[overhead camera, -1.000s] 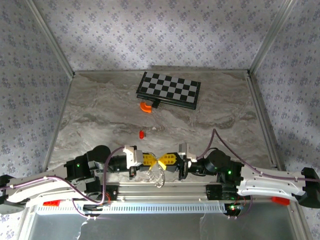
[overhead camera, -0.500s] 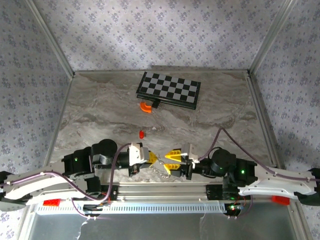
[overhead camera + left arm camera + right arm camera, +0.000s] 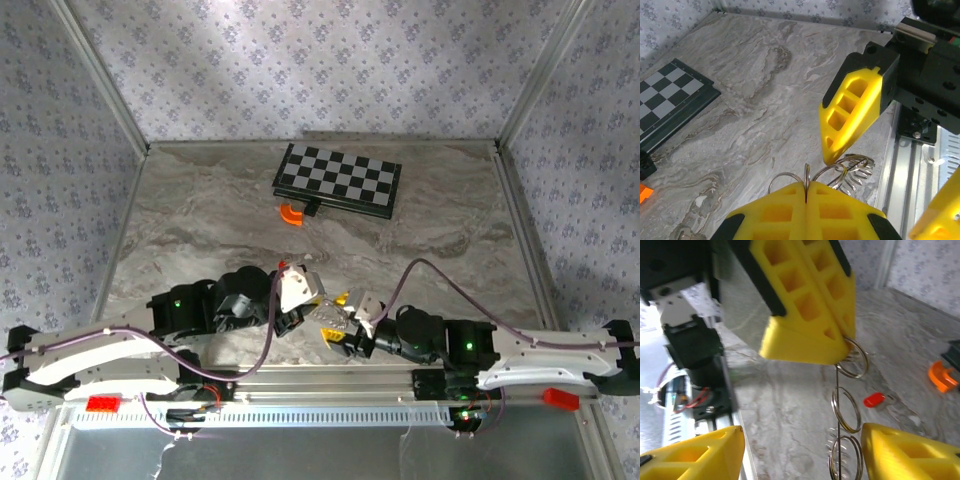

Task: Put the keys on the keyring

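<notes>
My left gripper (image 3: 806, 186) is shut on a thin silver ring, the top link of a short chain of rings (image 3: 846, 410). The keyring (image 3: 860, 167) with its fan of small silver keys hangs at the chain's lower end, well above the table. Either side of the hanging chain stands my right gripper (image 3: 802, 440), open, with one yellow finger (image 3: 850, 120) close beside the rings. From above, both grippers (image 3: 318, 308) (image 3: 342, 325) meet near the table's front middle. The tiny red-headed key (image 3: 874, 400) lies loose on the marble beyond them.
A black-and-white chessboard (image 3: 338, 180) lies at the back middle, with an orange curved piece (image 3: 291, 213) at its front left corner. The arms' metal mounting rail (image 3: 330, 380) runs along the near edge, close under the grippers. Patterned walls enclose the marble table (image 3: 450, 230).
My right gripper has opened and let go of the ring. Both grippers have moved away from the rail toward the table's middle. The left still grips the ring chain.
</notes>
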`<action>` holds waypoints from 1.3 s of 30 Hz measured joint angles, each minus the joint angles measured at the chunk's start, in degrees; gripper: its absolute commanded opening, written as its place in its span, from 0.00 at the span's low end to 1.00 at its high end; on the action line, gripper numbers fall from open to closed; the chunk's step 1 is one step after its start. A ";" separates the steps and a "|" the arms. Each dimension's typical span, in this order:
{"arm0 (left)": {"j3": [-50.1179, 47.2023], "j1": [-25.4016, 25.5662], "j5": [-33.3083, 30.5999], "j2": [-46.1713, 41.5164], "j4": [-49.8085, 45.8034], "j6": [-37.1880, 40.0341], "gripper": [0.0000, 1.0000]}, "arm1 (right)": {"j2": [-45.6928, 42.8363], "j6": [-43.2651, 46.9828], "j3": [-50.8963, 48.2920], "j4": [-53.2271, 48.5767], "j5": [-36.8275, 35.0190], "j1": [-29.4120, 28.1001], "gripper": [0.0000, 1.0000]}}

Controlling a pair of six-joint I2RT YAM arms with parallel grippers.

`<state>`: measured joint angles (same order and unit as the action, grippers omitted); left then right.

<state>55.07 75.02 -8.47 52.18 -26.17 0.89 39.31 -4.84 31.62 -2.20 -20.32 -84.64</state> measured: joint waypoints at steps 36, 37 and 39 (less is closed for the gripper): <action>10.49 -0.63 -9.94 12.41 -6.64 -8.61 0.00 | 10.25 3.43 -2.16 7.48 -33.07 -6.64 0.00; 11.02 -0.63 -9.79 12.61 -6.82 -8.96 0.00 | 9.70 3.67 -2.36 7.65 -33.22 -6.78 0.00; 12.04 -0.66 -9.44 13.16 -7.34 -9.60 0.00 | 8.96 4.07 -2.51 7.78 -33.81 -7.04 0.00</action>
<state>67.11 74.37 -17.91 65.34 -33.52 -8.71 48.27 -0.78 29.10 5.58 -54.13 -91.68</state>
